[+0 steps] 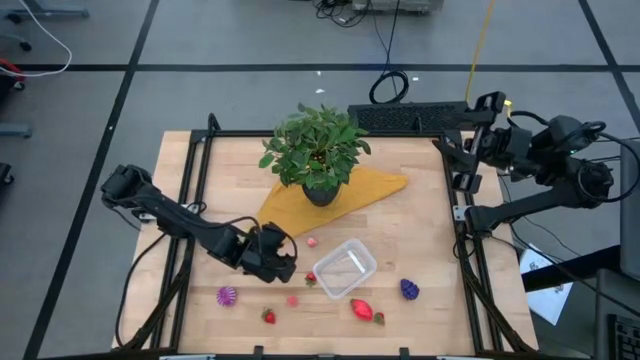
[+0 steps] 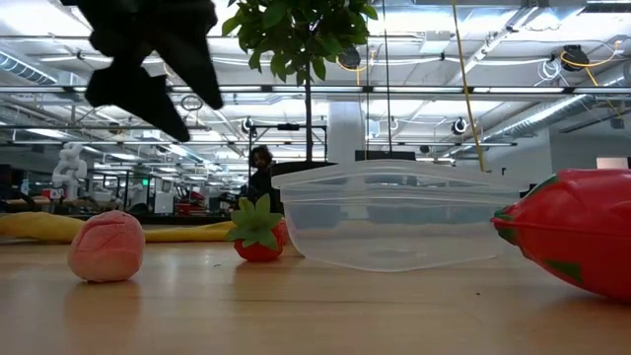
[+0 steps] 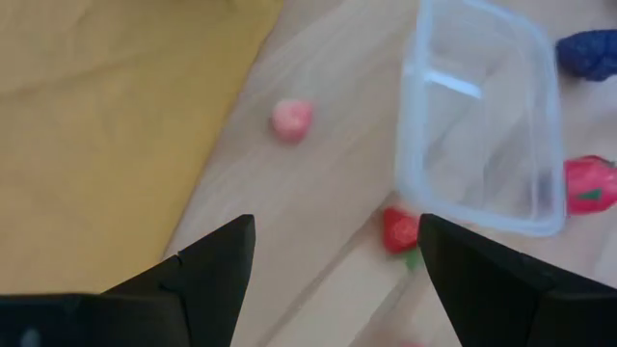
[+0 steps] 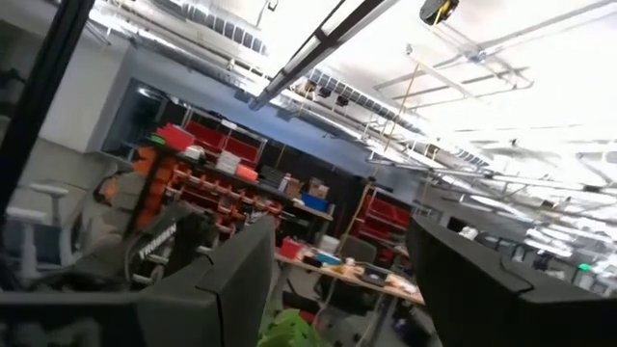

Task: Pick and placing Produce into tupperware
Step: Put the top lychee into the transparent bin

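So on the wooden counter (image 1: 200, 190) the left hand (image 1: 283, 262) is hovering low over the boards just left of the tupperware (image 1: 343, 268), jaws spread fairly wide with nothing between them; in its wrist view you can see bare wood in the gap between the 2 dark fingers (image 3: 207, 280). Starting from the left, there's a purple knobbly piece (image 1: 228, 295) near the front edge, then a small red strawberry (image 1: 269, 316), then a pink round piece (image 1: 293, 299) just right of that. Another pink round piece (image 1: 312, 241) sits nearer the yellow cloth (image 1: 350, 195), which has the potted plant (image 1: 318, 150) standing on it. A little red strawberry with a green top (image 1: 311, 279) is right up against the tupperware's left corner, looks like touching or close to it. The tupperware itself is clear, sitting flat around the middle-front of the counter, and it's empty as far as I can see. In front of it is a bigger red strawberry (image 1: 361, 309) with a tiny red one (image 1: 378, 318) next to it, and off to the right a dark purple piece (image 1: 409, 289). The right hand (image 1: 470, 150) is parked way off at the back right corner, above the counter's rim, fingers apart a moderate amount and holding nothing.
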Tool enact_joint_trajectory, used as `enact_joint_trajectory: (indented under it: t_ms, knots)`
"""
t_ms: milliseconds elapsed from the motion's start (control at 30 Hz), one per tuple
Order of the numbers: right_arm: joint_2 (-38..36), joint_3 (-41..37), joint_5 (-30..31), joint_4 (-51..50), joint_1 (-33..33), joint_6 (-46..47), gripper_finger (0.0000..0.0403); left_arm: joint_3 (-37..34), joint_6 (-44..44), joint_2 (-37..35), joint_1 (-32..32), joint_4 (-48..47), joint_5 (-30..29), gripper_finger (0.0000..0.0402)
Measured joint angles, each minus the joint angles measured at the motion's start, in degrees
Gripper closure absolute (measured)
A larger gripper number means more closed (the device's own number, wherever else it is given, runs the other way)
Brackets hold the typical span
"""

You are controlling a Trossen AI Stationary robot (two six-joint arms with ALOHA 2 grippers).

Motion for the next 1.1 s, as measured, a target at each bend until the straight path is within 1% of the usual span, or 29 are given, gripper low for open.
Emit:
enact_joint_trajectory:
  t_ms: [100,200,267,567,633,800,1100]
  knots:
    - [0.04,0.00,-0.04,0.00,0.00,0.54,0.0174,0.02,2.73,2.59,-0.17,4.66,-0.84,0.0108]
    - [0.07,0.00,-0.02,-0.02,0.00,0.64,0.0174,-0.10,3.58,6.03,0.02,7.51,-0.26,0.0108]
    - [0.06,0.00,-0.04,0.02,0.00,0.66,0.0174,-0.03,3.64,7.99,0.42,11.16,-0.30,0.0108]
    - [0.56,0.02,-0.09,0.40,0.00,-0.16,0.0174,0.20,4.13,13.61,2.98,17.13,-0.52,0.0108]
    - [0.84,0.04,-0.09,0.44,0.00,-0.28,0.0174,-0.07,4.69,14.03,3.72,15.67,-0.75,0.0108]
    - [1.33,0.04,-0.11,0.39,0.00,-0.15,0.0174,-0.08,6.43,14.71,5.00,16.48,-0.43,0.0108]
    - [2.38,0.02,-0.11,0.61,0.00,-1.67,0.0174,0.00,7.41,14.17,4.32,18.23,-0.08,0.0108]
